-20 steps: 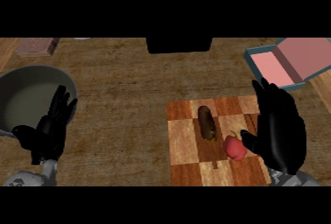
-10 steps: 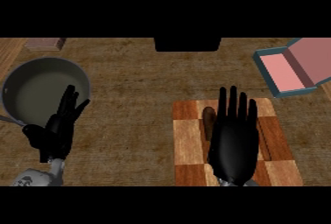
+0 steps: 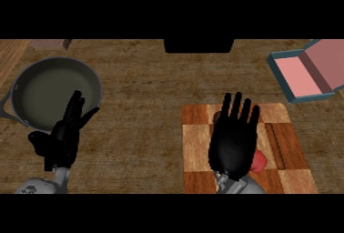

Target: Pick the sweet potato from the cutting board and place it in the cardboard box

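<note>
Fingers (image 3: 238, 109) of the right hand (image 3: 232, 143) extend straight, holding nothing, over the checkered wooden cutting board (image 3: 196, 136) near the surface's (image 3: 148, 91) lower right corner; the red vegetable (image 3: 259, 160) shows beside its palm.

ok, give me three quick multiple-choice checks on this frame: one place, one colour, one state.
1. Where does the cardboard box sit?
A) upper right of the view
B) lower left
C) dead centre

2. The box's inside is:
A) green
B) pink
C) yellow

3. The right hand is:
A) curled into a fist
B) out of view
C) open, fingers straight, over the cutting board

Answers:
1 A: the box lies at the view's upper right edge.
2 B: its floor and flap show pink.
3 C: straight fingers point up the view across the board.
</note>
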Controlling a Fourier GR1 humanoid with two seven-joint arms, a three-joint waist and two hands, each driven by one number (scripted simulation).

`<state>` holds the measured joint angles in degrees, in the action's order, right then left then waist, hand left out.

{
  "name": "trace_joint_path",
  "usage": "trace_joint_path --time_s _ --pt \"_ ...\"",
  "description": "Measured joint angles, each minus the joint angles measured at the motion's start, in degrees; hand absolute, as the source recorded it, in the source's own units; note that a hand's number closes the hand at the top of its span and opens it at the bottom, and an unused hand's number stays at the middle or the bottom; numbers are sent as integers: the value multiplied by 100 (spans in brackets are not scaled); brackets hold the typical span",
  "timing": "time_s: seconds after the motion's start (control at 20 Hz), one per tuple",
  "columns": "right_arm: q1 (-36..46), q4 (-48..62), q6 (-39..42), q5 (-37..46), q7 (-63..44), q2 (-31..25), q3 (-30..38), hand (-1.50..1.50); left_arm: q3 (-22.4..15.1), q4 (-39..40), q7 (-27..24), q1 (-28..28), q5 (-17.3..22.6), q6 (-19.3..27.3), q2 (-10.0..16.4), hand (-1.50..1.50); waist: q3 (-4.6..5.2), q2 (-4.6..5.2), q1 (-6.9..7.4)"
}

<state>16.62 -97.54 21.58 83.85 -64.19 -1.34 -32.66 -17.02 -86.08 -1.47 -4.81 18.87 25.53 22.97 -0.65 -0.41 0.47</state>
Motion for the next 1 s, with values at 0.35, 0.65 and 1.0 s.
trace_joint_path --time_s 0.35,0.65,1.0 --pt "279 497 -26 -454 -362 22 -51 -150 -56 62 69 -79 -80 16 -82 0 0 14 70" --pt "461 879 -39 -577 -486 17 23 -150 6 123 14 -111 -89 -34 -90 0 -8 9 70" --pt "678 1315 -132 -689 -610 16 182 -150 -18 93 76 -69 -144 -18 -104 0 -5 10 93"
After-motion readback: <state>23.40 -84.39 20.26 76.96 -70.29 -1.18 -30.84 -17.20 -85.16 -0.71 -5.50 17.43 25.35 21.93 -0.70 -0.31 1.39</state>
